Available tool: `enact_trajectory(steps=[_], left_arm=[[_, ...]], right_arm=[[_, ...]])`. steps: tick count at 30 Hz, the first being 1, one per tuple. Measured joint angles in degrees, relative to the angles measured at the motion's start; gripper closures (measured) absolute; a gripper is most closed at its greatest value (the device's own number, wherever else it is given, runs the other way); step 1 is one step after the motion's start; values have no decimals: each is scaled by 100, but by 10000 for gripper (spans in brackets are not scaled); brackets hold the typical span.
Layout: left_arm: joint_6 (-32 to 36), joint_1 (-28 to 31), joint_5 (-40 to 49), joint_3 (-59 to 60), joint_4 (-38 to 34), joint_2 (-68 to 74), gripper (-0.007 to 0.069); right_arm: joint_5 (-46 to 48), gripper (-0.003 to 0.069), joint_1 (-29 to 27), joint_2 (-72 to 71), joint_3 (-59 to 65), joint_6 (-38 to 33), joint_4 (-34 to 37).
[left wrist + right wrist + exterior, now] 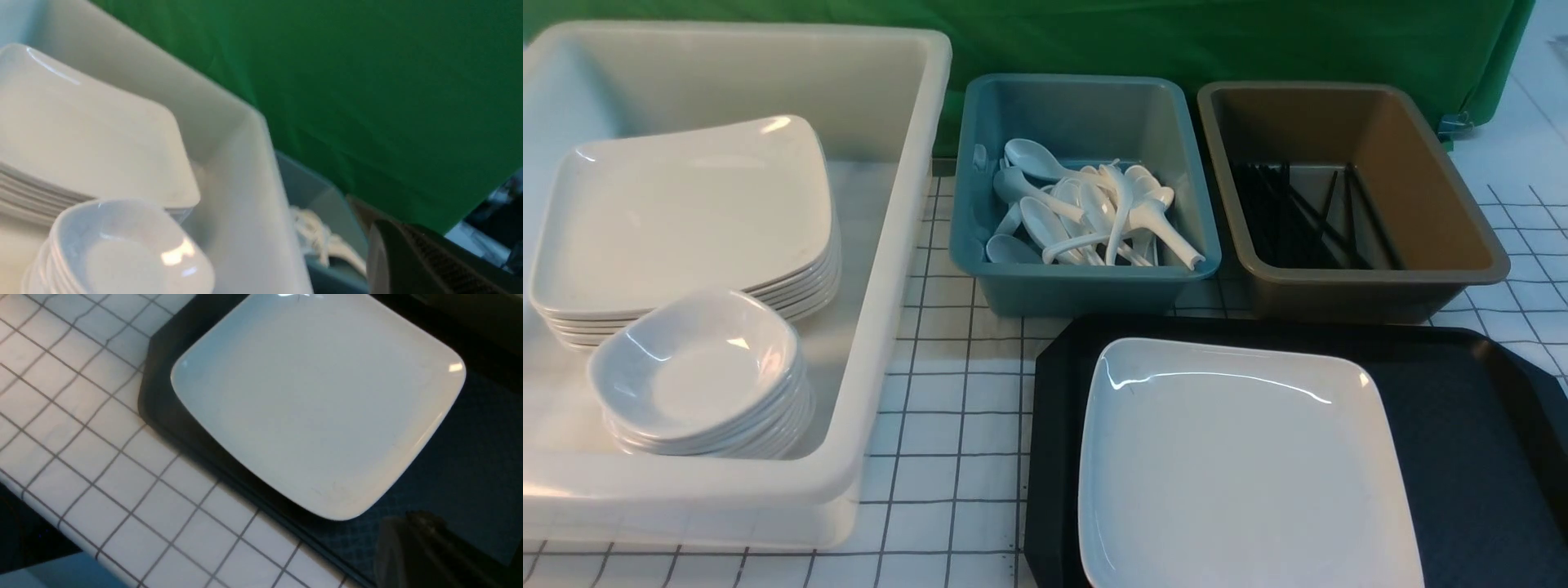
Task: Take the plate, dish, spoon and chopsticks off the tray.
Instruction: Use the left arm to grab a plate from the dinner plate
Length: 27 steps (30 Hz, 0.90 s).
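Shows the right gripper [421, 549] pinched closed and empty, poised above the black tray [482, 457]. Finds the plate [318, 400] just ahead of that gripper and lower, lying flat on the tray with its upturned rim free all round, so probably open to a pinch on the nearest edge. Needs the jaws parted first.

Shows the left gripper [408, 261] only as a dark blur; taken as closed too, with nothing in it. Puts the white tub [241, 171] right beside and below that gripper, with a stack of square plates [90, 134] and a stack of small dishes [118, 249] inside, likely sorted by kind so the tray's plate can join the matching pile.

Places the blue bin [1086, 114] of spoons [1094, 212] and the brown bin [1413, 180] holding chopsticks [1307, 216] well beyond both grippers, past the tray's far edge.

Finds no dish, spoon or chopsticks on the visible part of the tray; probably only the plate to move.
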Motion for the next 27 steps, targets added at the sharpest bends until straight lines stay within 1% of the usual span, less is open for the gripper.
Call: enact_trajectory(steps=[3, 4, 5, 6, 7, 8, 9, 10, 11, 13, 14, 16, 17, 18, 19, 21, 24, 26, 27], left_arm=[[331, 0, 1176, -732, 21, 1088, 603], [355, 0, 1335, -776, -4, 1252, 603], [534, 0, 1856, -1072, -153, 1832, 603], [663, 0, 2107, -1262, -284, 2158, 603], [824, 0, 2491, -1465, -608, 2708, 603], [1015, 0, 2721, -1606, -910, 3082, 603], [1061, 0, 2720, -1632, -980, 3082, 603], [1493, 0, 3013, -1763, -1536, 3652, 599], [1812, 0, 3152, -1805, -1939, 3924, 596], [2751, -62, 3569, -1847, -3136, 4532, 583], [3176, -158, 3710, -1853, -3620, 4736, 573], [4072, -502, 3857, -1862, -4631, 5104, 549], [4295, -800, 3812, -1875, -4935, 5293, 530], [4389, -1014, 3714, -1919, -5056, 5405, 516], [4378, -1353, 3470, -1974, -5044, 5557, 491], [4110, -1919, 2978, -2118, -4676, 5795, 446], [3464, -2612, 2422, -2425, -3701, 6116, 375], [3250, -2909, 2239, -2653, -3226, 6301, 337], [3127, -3080, 2140, -2860, -2779, 6470, 313]], right_arm=[[-31, 627, 0, -328, 121, 108, -6], [-31, 627, 0, -361, 125, 113, -6], [-31, 627, 0, -439, 128, 139, -6], [-38, 626, 0, -466, 128, 145, -6], [-38, 626, 0, -473, 128, 147, -6], [-44, 626, 0, -473, 128, 147, -6], [-45, 626, 0, -473, 128, 147, -6], [-57, 626, 0, -473, 128, 147, -6], [-64, 626, 0, -473, 128, 147, -6], [-71, 624, 0, -473, 128, 118, -6], [-71, 623, 0, -473, 128, 88, -6], [-71, 622, 0, -473, 128, 30, -6], [-71, 622, 0, -473, 128, 5, -6], [-71, 622, 0, -473, 128, -6, -6], [-71, 622, 0, -473, 128, -16, -12], [-71, 620, 0, -473, 128, -23, -17], [-75, 616, 0, -473, 128, -23, -17], [-75, 615, 0, -473, 128, -23, -17], [-75, 614, 0, -473, 128, -23, -17]])
